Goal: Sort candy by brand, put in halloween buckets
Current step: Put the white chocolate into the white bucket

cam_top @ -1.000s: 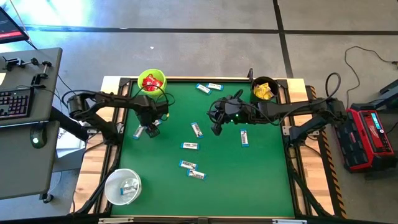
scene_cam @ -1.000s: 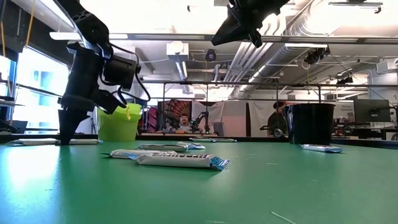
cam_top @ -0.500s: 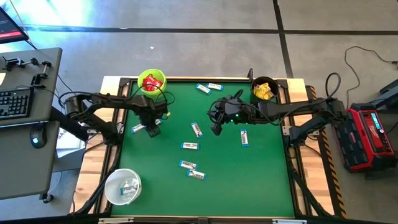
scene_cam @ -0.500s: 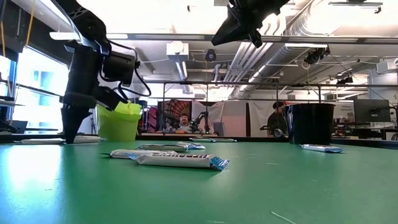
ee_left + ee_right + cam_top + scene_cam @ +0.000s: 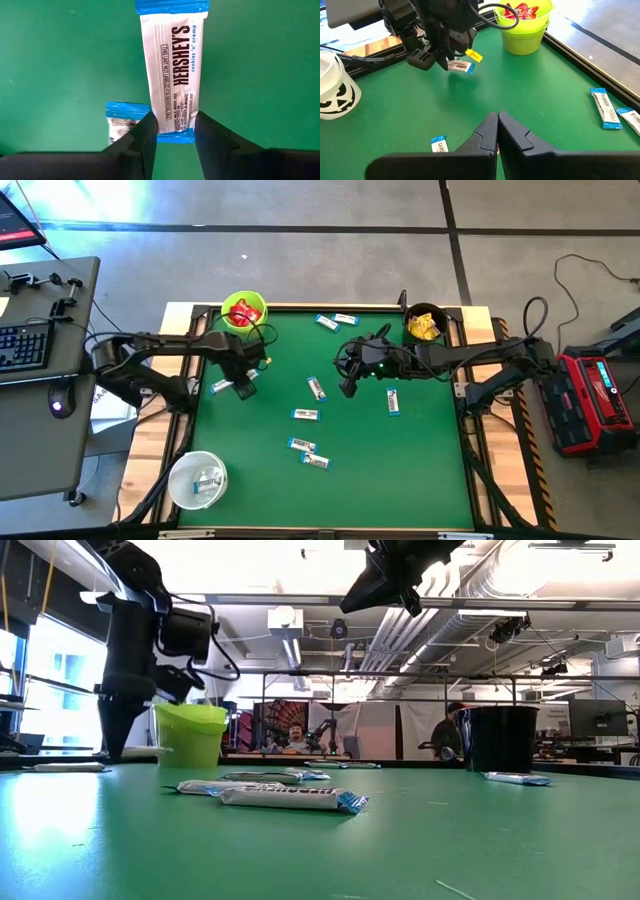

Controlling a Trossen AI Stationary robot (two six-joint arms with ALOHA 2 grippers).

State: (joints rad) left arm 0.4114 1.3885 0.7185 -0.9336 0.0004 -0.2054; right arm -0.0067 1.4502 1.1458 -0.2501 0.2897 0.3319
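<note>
My left gripper [image 5: 243, 386] points down near the table's far left, shut on a slim white-and-blue candy bar [image 5: 172, 70]. The bar hangs just above the green table [image 5: 459, 66]. A second bar [image 5: 120, 122] lies flat on the table beside the fingers. Beyond the gripper the lime green bucket [image 5: 243, 313] holds red packets. The black bucket [image 5: 425, 323] at far right holds yellow packets. The white bucket [image 5: 197, 479] stands at the near left. My right gripper [image 5: 497, 117] hangs shut high over the table's middle. My left gripper pinches the bar's end [image 5: 176, 131] between its two fingers [image 5: 147, 135], just above the blue crimped edge, one finger on each long side. The fingers come from above, pointing down. The bar sticks out about level toward the far side, lifted clear of the table.
Several loose white-and-blue bars lie on the green table: at the middle [image 5: 316, 388] [image 5: 305, 414], toward the near side [image 5: 302, 445] [image 5: 316, 461], right of centre [image 5: 392, 401], and two by the far edge [image 5: 327, 322] [image 5: 346, 319]. People and equipment show in the room behind.
My left gripper has shut on one end of the bar and risen a little, and the bar has come off the table with it. The second bar beside it stays on the table. My right arm has kept still.
</note>
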